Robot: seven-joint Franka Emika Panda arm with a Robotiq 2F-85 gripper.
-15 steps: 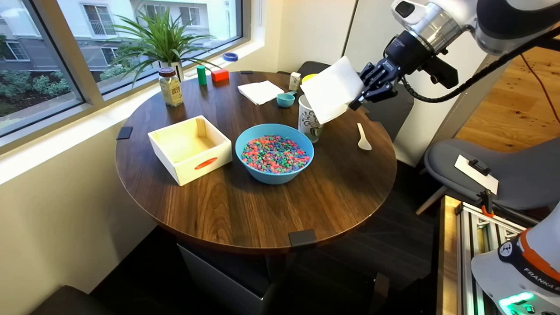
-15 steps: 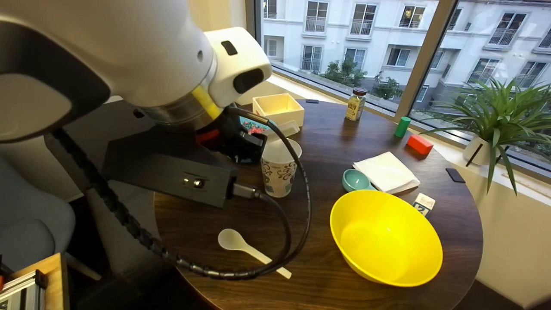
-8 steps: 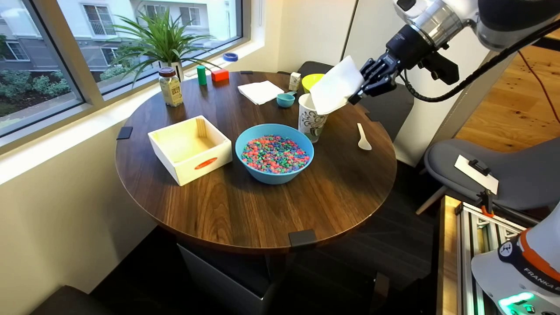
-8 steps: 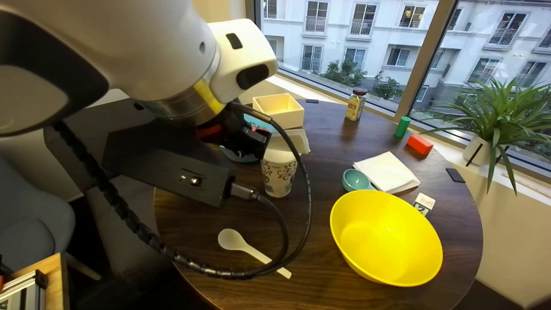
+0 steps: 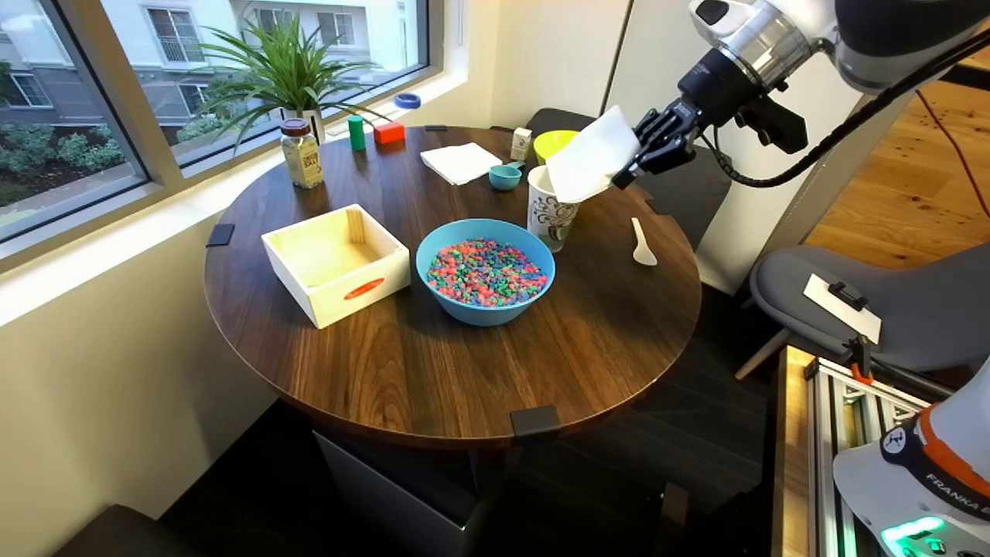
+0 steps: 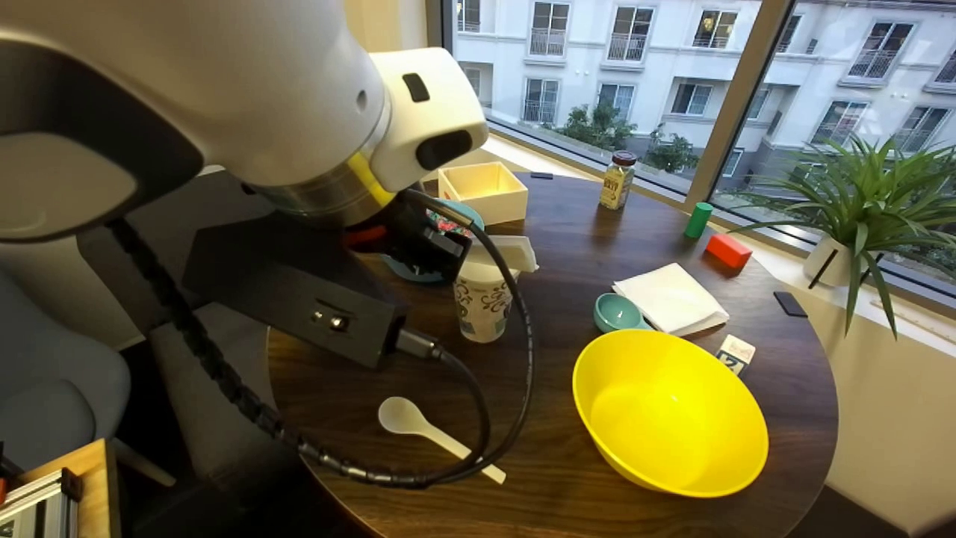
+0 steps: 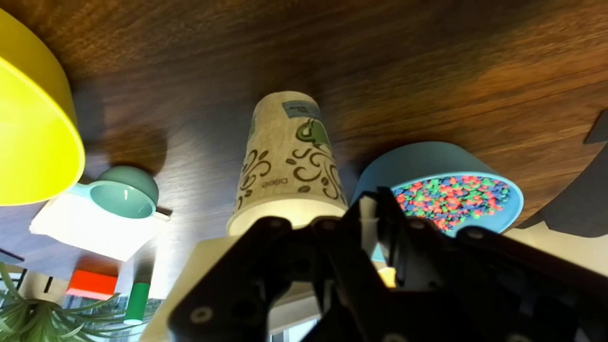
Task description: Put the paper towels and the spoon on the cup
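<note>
My gripper (image 7: 370, 219), above and beside the upright cup (image 5: 547, 215), pinches the paper (image 5: 592, 156) aslant; I'd lower toward the cup.

Holds arm (image 5: 866, 62) extended from two o'clock in exterior view; angles gripper (image 5: 626, 178) to seven-thirty, with fingers (image 5: 656, 157) pinched together at tips.

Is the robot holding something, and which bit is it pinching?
Yes, a paper towel. The gripper pinches one edge, perhaps near a corner; the exact spot is hard to see.
</note>
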